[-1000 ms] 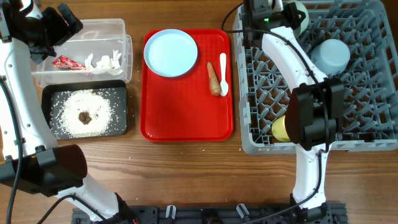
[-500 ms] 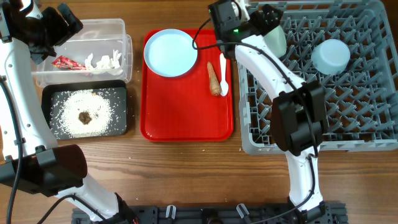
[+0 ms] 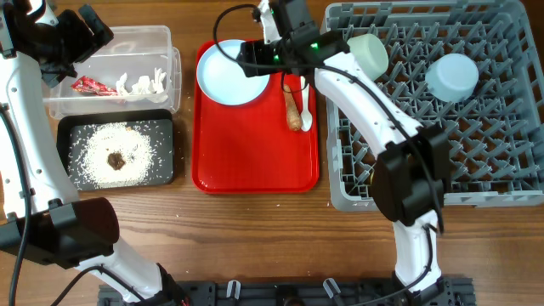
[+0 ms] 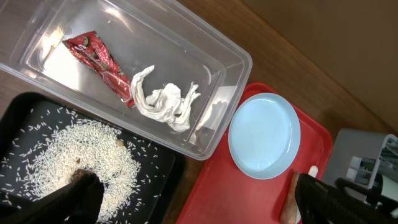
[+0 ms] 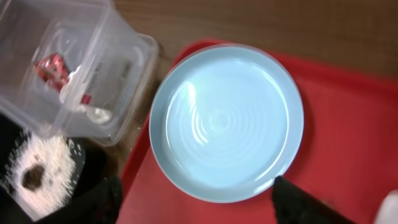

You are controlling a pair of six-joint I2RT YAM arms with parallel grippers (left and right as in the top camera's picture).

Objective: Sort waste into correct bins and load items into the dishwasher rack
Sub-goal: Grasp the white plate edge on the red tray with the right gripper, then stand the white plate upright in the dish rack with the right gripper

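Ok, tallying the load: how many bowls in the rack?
2: a green bowl at back left of the rack, a blue bowl back right; the arm may hide more.

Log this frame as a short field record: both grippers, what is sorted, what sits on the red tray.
left gripper: open, empty, up by the clear tub
right gripper: open, over the plate; contact unclear
clear tub contents: wrapper, tissue
black tray contents: rice, brown lump
red tray contents: plate, carrot stick, spoon
rack contents: green bowl, blue bowl
not yet sorted: plate, spoon, carrot stick
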